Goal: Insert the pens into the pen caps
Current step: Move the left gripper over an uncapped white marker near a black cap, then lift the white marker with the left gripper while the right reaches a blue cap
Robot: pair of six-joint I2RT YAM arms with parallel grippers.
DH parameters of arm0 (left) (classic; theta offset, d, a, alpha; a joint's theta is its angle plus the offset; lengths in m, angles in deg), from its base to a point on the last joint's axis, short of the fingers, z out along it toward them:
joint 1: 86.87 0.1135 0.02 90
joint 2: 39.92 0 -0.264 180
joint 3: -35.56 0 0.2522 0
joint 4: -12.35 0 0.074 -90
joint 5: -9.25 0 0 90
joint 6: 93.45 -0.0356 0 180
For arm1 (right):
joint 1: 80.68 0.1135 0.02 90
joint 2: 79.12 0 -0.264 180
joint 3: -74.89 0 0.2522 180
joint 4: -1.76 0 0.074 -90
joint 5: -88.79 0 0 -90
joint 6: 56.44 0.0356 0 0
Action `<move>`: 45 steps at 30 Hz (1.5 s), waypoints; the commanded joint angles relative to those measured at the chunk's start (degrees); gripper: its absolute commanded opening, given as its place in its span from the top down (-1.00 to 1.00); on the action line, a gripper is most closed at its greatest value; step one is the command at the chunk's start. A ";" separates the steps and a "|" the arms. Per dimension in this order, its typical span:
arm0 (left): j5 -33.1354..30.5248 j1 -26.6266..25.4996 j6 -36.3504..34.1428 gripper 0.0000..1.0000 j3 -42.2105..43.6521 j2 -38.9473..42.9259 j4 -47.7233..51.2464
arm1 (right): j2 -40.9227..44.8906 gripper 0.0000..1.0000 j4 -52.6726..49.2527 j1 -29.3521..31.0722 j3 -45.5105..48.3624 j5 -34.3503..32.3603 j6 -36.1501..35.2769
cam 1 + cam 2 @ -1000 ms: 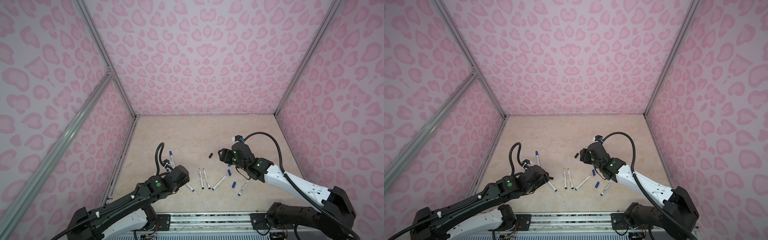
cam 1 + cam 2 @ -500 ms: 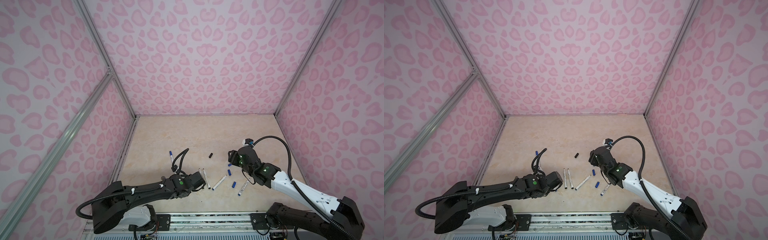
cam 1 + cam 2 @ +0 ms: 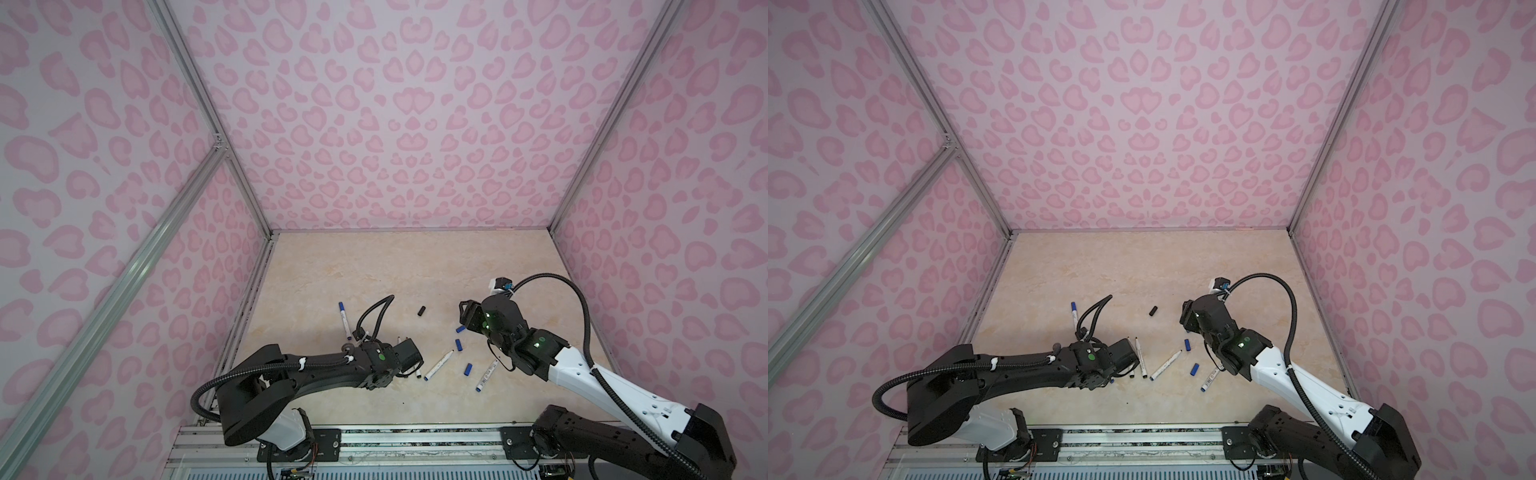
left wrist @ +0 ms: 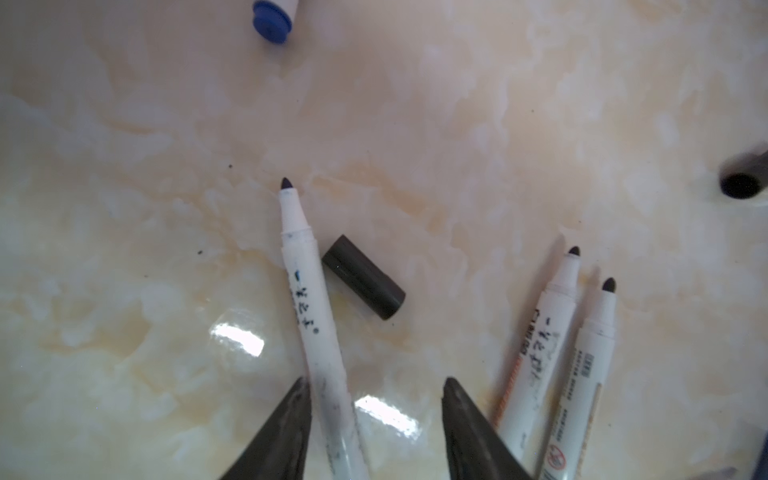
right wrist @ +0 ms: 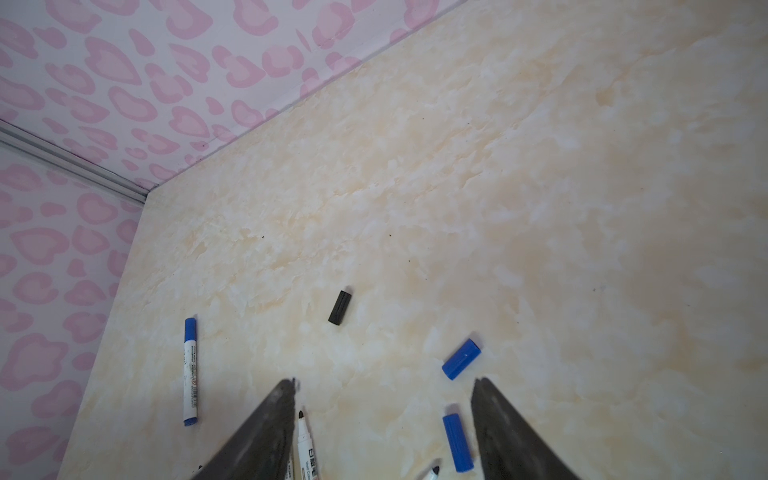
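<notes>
Left wrist view: left gripper (image 4: 376, 382) parted to a middling width, gripping nothing. Three uncapped pens counted on the marbled table (image 4: 457, 104): a black-tipped pen (image 4: 309, 316) lying between the fingers (image 4: 282, 432), right against one and clear of the other; two outer pens (image 4: 548, 345) (image 4: 590, 365) side by side just outside that other finger. Two black caps counted: a near black cap (image 4: 363, 276) ahead of the fingertips, just beside the black-tipped pen; a far black cap (image 4: 742, 178) well off to one side, blurred. One blue end plug (image 4: 272, 16) far ahead, cut by the frame.

Right wrist view: right gripper (image 5: 384, 380) spread wide and empty. Two blue caps (image 5: 461, 359) (image 5: 457, 442) counted: one just ahead of a fingertip, one between the fingers, close to that same finger. One black cap (image 5: 340, 307) well ahead. One capped pen (image 5: 190, 371), blue-capped, out beyond the opposite finger. One uncapped pen tip (image 5: 305, 436) just inside that finger.

Top views: five pens showing in a top view: the capped pen (image 3: 1074, 316) behind the left gripper (image 3: 1127, 353), two (image 3: 1141, 360) (image 3: 1132, 374) at its tip, a slanted pen (image 3: 1166, 365) between the grippers, a blue-plugged pen (image 3: 1211, 377) beside the right wrist. Three loose blue caps (image 3: 460, 329) (image 3: 459, 344) (image 3: 468, 369) in a top view, the nearest just beside the right gripper (image 3: 463, 318). One black cap (image 3: 422, 311) between the grippers, nearer the right.
</notes>
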 commanded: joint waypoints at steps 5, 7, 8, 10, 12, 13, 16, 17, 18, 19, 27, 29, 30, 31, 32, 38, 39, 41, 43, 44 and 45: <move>-1.67 0.83 1.63 -0.04 -0.88 -3.05 3.69 | 1.19 -0.39 -0.94 0.00 0.83 -1.27 0.00; -1.43 0.83 1.20 -0.02 -1.53 -4.25 3.51 | 1.13 -0.39 -0.99 0.03 0.76 -1.32 -0.18; -1.42 0.83 1.04 -0.01 -1.84 -4.66 3.55 | 1.10 -0.39 -1.13 0.06 0.70 -1.36 -0.22; -1.46 0.92 0.90 0.07 -2.14 -5.16 3.49 | 1.19 -0.39 -1.44 0.01 0.62 -1.53 -0.26; -1.42 0.92 0.79 0.14 -2.14 -5.26 3.53 | 1.36 -0.39 -1.54 0.01 0.72 -1.84 -0.26; -1.51 1.00 0.81 0.18 -2.11 -5.28 3.78 | 1.40 -0.39 -1.36 0.08 0.82 -1.97 -0.26; -1.26 1.36 0.46 0.23 -2.24 -5.48 3.90 | 1.54 -0.39 -1.28 0.00 0.83 -2.15 -0.34; -1.12 1.47 0.33 0.24 -2.24 -5.54 3.97 | 1.54 -0.39 -1.30 0.02 0.75 -2.18 -0.35; -0.98 1.46 0.37 0.24 -2.27 -5.59 3.99 | 1.54 -0.39 -1.29 0.01 0.74 -2.15 -0.44; -0.90 1.44 0.28 0.24 -2.42 -5.87 3.99 | 1.54 -0.39 -1.31 0.05 0.74 -2.07 -0.47; 0.29 1.75 0.90 0.24 -2.71 -8.00 5.12 | 2.14 -0.39 -1.61 0.05 0.78 -2.43 -0.54; 0.76 1.71 0.56 0.25 -3.00 -8.52 4.88 | 2.38 -0.39 -1.65 0.05 1.00 -2.42 -0.45; 0.94 1.64 0.54 0.25 -3.15 -8.83 4.82 | 2.53 -0.39 -1.59 0.02 1.01 -2.50 -0.47; 1.20 1.70 0.41 0.32 -3.26 -9.29 4.66 | 2.54 -0.39 -1.77 0.03 1.07 -2.51 -0.44; 1.38 1.65 0.37 0.37 -3.32 -9.41 4.62 | 2.66 -0.39 -1.92 0.00 1.07 -2.59 -0.32; 1.85 1.53 0.05 0.59 -2.90 -8.61 4.17 | 3.72 -0.39 -1.54 0.02 1.69 -2.68 -0.22; 1.90 1.55 -0.05 0.62 -2.91 -8.32 4.02 | 3.67 -0.39 -1.72 0.02 1.63 -2.91 -0.26; 2.01 1.54 -0.79 0.66 -3.02 -7.61 3.68 | 3.91 -0.40 -2.38 0.00 1.40 -3.28 -0.35; 1.93 1.58 -1.67 0.73 -3.36 -6.62 3.70 | 4.16 -0.40 -3.05 0.00 1.27 -3.72 -0.35; 1.84 1.53 -2.18 0.75 -3.47 -5.96 3.72 | 4.34 -0.40 -3.16 0.00 1.37 -3.90 -0.45; 1.60 1.57 -2.47 0.78 -3.41 -5.31 3.93 | 4.57 -0.40 -3.14 -0.12 1.49 -3.99 -0.37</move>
